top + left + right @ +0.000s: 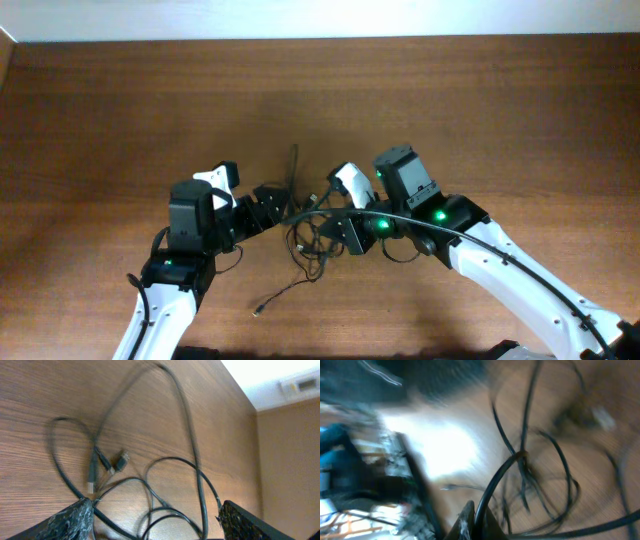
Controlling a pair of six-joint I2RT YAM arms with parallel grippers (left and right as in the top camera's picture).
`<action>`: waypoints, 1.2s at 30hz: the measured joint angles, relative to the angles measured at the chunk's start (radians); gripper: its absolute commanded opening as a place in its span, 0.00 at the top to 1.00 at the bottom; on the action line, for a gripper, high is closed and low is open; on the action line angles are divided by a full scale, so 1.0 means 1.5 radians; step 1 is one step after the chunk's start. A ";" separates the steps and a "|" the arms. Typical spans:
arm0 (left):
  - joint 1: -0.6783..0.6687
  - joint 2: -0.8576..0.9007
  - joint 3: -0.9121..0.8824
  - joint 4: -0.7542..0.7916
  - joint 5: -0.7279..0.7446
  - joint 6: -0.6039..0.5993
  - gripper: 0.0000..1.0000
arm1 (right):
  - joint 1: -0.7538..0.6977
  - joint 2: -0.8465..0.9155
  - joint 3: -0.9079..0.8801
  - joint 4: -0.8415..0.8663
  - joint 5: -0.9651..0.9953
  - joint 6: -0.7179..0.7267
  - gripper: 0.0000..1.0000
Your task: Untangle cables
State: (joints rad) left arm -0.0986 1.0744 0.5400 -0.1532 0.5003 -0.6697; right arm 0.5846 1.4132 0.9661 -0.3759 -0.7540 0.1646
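The cables are thin black cords in a loose tangle on the wooden table, between the two arms. One strand runs up to a straight end; another trails down to a small plug. My left gripper is at the tangle's left edge. In the left wrist view its jaws are wide open, with cable loops and plug ends lying between and beyond them. My right gripper is at the tangle's right side. In the blurred right wrist view its jaws are closed on a black cable strand.
The thicker black cable of the right arm arcs over its wrist. The table's far edge meets a pale wall. Bare wood lies all round the tangle.
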 measured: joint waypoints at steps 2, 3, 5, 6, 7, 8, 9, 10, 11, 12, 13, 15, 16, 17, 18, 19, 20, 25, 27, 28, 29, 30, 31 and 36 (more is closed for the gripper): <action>0.000 0.000 0.000 0.014 0.080 0.049 0.09 | 0.000 -0.007 0.008 0.058 -0.078 -0.003 0.96; 0.000 -0.001 0.000 0.009 0.124 0.087 0.08 | 0.000 -0.007 0.008 0.066 -0.095 -0.001 0.96; 0.000 -0.001 0.000 -0.020 0.147 0.109 0.08 | 0.000 -0.007 0.008 0.080 -0.109 0.013 0.96; -0.008 -0.001 0.000 -0.025 0.154 0.118 0.08 | 0.000 -0.007 0.008 0.088 -0.110 0.023 0.96; -0.021 -0.001 0.000 -0.027 0.153 0.121 0.08 | 0.000 -0.006 0.008 0.106 -0.109 0.037 0.96; -0.058 -0.001 0.000 -0.029 0.142 0.125 0.08 | 0.000 -0.007 0.009 0.133 -0.109 0.058 0.96; -0.075 -0.001 0.000 -0.029 0.127 0.127 0.08 | 0.000 -0.007 0.009 0.139 -0.110 0.063 0.96; -0.091 -0.001 0.000 -0.030 0.100 0.127 0.10 | -0.001 -0.008 0.009 0.146 -0.109 0.067 0.96; -0.119 -0.001 0.000 -0.030 0.054 0.127 0.10 | -0.006 -0.008 0.010 0.147 -0.108 0.070 0.96; -0.144 -0.001 0.000 -0.030 0.008 0.128 0.11 | -0.003 -0.008 0.026 0.149 -0.105 0.075 0.96; -0.163 -0.001 0.001 -0.046 -0.039 0.130 0.13 | -0.003 -0.008 0.040 0.149 -0.089 0.077 0.96; -0.175 0.001 0.002 -0.078 -0.166 0.131 0.21 | -0.024 -0.008 0.094 0.136 -0.030 0.078 0.96; -0.176 0.012 0.004 -0.095 -0.214 0.132 0.24 | -0.053 -0.008 0.121 0.117 -0.004 0.078 0.96; -0.176 0.022 0.005 -0.100 -0.232 0.133 0.24 | -0.072 -0.008 0.137 0.100 0.009 0.078 0.96; -0.176 0.054 0.008 -0.100 -0.258 0.130 0.24 | -0.107 -0.005 0.180 0.057 0.034 0.078 0.96; -0.178 0.096 0.010 -0.096 -0.279 0.119 0.24 | -0.131 -0.004 0.210 0.041 0.048 0.077 0.96; -0.179 0.152 0.015 -0.095 -0.308 0.101 0.25 | -0.161 -0.003 0.246 0.024 0.084 0.077 0.96; -0.179 0.230 0.011 -0.077 -0.346 0.084 0.74 | -0.253 -0.016 0.279 -0.075 0.301 0.076 0.77; -0.179 0.238 0.008 -0.037 -0.339 0.065 1.00 | -0.264 -0.018 0.283 -0.201 0.341 0.073 0.52; -0.179 0.247 0.006 -0.004 -0.318 0.061 1.00 | -0.264 -0.017 0.282 -0.216 0.345 0.073 0.50; -0.179 0.248 0.006 0.011 -0.306 0.058 1.00 | -0.264 -0.017 0.285 -0.265 0.347 0.075 0.49; -0.179 0.247 0.007 0.025 -0.296 0.055 1.00 | -0.264 -0.018 0.285 -0.309 0.347 0.081 0.48; -0.176 0.245 0.009 0.026 -0.284 0.055 1.00 | -0.264 -0.018 0.284 -0.347 0.345 0.085 0.48; -0.139 0.022 0.049 0.026 -0.211 0.013 1.00 | -0.196 -0.019 0.231 -0.384 0.205 0.095 0.38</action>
State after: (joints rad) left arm -0.3069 1.1076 0.6132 -0.1139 0.1844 -0.6502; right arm 0.2901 1.3853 1.3128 -0.9516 -0.4458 0.3073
